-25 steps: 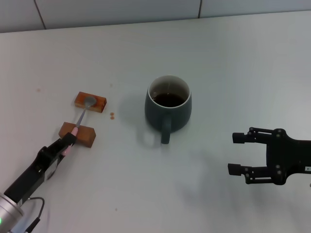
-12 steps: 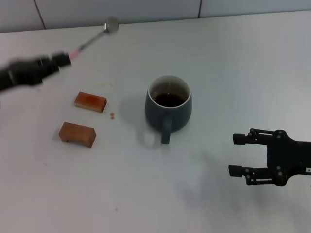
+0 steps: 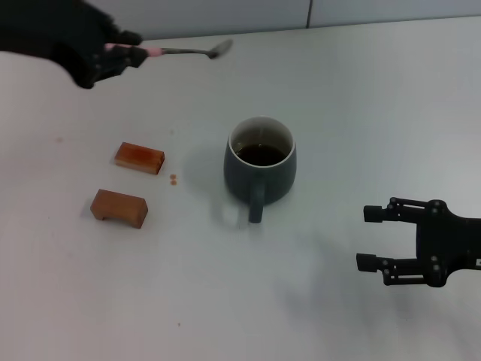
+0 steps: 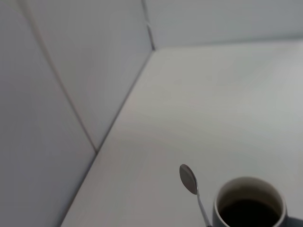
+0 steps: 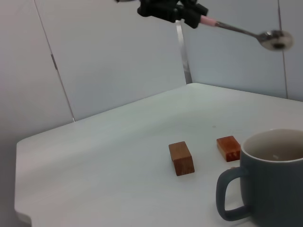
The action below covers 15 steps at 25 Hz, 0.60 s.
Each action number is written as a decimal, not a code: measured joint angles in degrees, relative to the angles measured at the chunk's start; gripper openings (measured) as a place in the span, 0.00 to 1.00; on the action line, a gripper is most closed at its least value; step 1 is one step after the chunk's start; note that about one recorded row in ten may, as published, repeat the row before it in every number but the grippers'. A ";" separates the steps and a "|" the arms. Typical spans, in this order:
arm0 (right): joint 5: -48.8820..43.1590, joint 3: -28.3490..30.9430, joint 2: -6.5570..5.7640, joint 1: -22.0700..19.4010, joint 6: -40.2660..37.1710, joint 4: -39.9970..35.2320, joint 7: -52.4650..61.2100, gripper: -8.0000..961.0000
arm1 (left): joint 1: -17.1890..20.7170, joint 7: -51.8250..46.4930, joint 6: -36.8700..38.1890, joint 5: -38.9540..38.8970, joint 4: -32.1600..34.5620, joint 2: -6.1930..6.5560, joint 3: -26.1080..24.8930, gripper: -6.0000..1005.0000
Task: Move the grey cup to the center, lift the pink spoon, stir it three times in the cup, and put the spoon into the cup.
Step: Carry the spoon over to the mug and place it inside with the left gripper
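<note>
The grey cup stands mid-table with dark liquid inside and its handle toward me; it also shows in the left wrist view and the right wrist view. My left gripper is raised at the far left and shut on the pink handle end of the pink spoon. The spoon points right, its silver bowl high in the air behind and left of the cup. The spoon shows in the left wrist view and the right wrist view. My right gripper is open and empty, right of the cup.
Two brown rectangular blocks lie left of the cup, one farther and one nearer. A small brown spot marks the table between block and cup. A panelled wall rises behind the table's back edge.
My left gripper lifted the spoon off the two blocks and carried it up and back. It has now swung right, so the spoon lies nearly level, pointing right. My right gripper stayed put.
</note>
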 joint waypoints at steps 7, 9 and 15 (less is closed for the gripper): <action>0.11 -0.01 0.10 -0.32 -0.12 0.00 0.01 0.84 | -4.06 -0.01 1.53 5.81 2.09 -0.18 11.88 0.13; 0.16 -0.11 0.14 -0.46 -0.13 -0.01 0.01 0.84 | -4.39 0.21 1.94 7.44 2.11 -0.30 14.22 0.13; 0.24 -0.38 0.17 -0.56 -0.14 0.00 0.01 0.84 | -4.78 0.30 1.51 10.47 1.98 -0.48 20.38 0.13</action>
